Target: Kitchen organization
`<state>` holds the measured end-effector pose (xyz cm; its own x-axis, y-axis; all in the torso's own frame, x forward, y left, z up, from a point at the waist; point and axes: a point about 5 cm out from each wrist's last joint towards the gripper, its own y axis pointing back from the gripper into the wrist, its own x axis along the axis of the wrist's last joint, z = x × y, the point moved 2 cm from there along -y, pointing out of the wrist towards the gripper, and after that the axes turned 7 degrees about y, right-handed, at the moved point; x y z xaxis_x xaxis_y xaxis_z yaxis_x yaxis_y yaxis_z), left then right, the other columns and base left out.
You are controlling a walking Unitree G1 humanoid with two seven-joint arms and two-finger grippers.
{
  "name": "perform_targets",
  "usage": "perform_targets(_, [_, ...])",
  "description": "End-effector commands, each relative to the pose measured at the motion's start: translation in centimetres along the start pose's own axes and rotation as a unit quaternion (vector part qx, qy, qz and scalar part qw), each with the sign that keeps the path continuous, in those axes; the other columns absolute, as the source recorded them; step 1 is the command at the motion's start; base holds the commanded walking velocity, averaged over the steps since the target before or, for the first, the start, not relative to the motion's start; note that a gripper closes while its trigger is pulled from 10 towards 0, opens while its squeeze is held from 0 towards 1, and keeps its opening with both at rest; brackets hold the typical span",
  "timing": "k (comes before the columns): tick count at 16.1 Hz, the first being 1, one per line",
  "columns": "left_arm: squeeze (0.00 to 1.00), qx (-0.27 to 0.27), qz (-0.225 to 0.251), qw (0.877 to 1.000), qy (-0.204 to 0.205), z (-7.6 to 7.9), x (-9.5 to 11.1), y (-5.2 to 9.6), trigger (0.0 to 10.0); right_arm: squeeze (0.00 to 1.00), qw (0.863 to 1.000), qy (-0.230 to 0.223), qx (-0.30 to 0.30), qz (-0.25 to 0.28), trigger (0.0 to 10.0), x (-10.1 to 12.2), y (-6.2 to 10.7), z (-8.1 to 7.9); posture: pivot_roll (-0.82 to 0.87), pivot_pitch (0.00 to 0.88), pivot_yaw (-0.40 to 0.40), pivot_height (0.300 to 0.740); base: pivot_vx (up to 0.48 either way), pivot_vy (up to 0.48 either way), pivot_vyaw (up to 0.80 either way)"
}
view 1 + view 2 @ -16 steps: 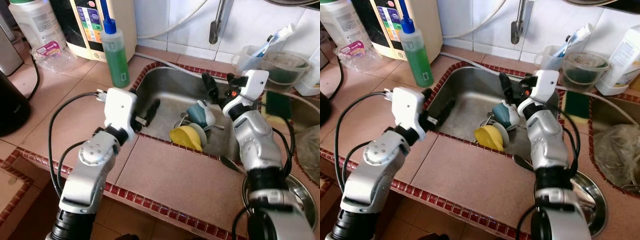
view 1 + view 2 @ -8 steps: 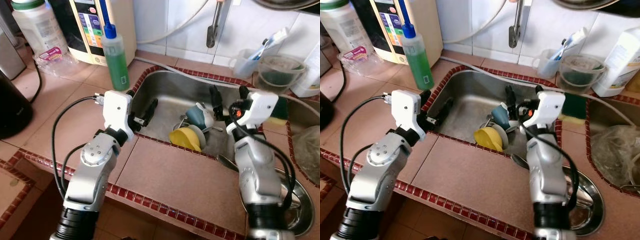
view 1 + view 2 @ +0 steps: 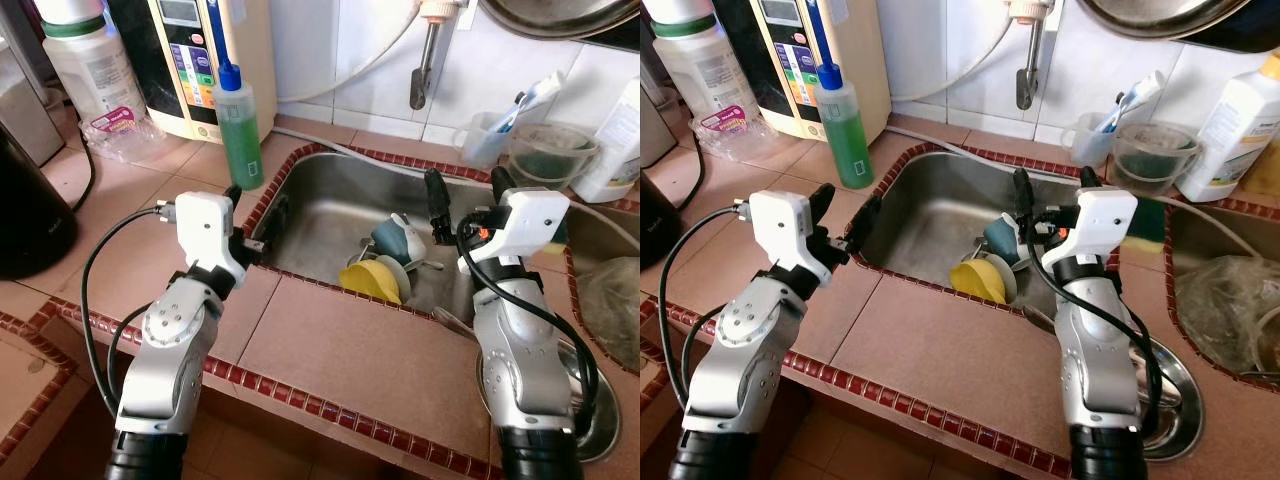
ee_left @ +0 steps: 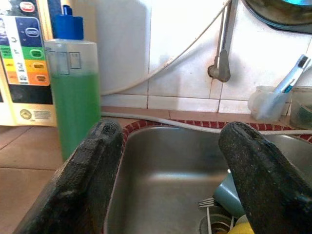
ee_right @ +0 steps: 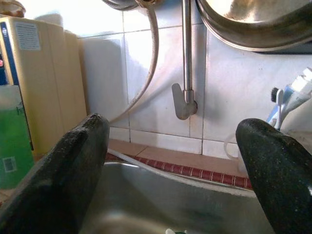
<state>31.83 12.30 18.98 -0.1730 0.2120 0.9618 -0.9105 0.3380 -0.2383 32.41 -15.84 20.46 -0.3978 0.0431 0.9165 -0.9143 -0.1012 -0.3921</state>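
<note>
- No writing we can read on the green soap bottle (image 3: 238,130).
- Our left gripper (image 3: 845,220) has drawn back to the sink (image 3: 330,195) rim at centre-left; right gripper (image 3: 462,193) has risen; both fingers wide apart, empty.

Open sink (image 3: 330,205) left half; cups (image 3: 385,258) crowding the right.

Shiny steel sink (image 3: 330,205); matt tile counter (image 3: 350,350)

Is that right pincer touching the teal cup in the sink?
Apart. In the head left view the right pincer, open, hovers above the teal cup, with sink steel visible between.
</note>
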Motion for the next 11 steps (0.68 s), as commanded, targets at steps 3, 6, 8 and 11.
perform_targets(3, [0.00,-0.001,0.007,1.000,-0.015,-0.09,0.00,0.55,10.0,0.00,1.000,0.007,0.000,-0.005,10.0,-0.08,0.25,-0.22,-0.15,0.029,0.022,0.740,0.000,0.000,0.00])
perform_targets(6, [0.00,0.000,0.014,1.000,-0.004,-0.11,0.14,0.56,10.0,0.00,1.000,0.008,0.011,-0.010,10.0,-0.31,0.23,-0.69,-0.15,0.021,0.016,0.740,0.000,-0.379,0.00])
perform_targets(8, [0.00,-0.002,0.014,1.000,-0.007,-0.04,0.07,0.51,10.0,0.00,1.000,0.011,0.016,-0.012,10.0,-0.40,0.18,-0.71,-0.14,0.018,0.013,0.740,0.000,-0.480,0.00])
perform_targets(11, [0.00,-0.004,0.013,1.000,-0.002,0.12,-0.06,0.55,10.0,0.00,1.000,0.015,0.021,-0.014,10.0,-0.50,0.15,-0.66,-0.15,0.012,0.009,0.740,0.000,-0.480,0.00])
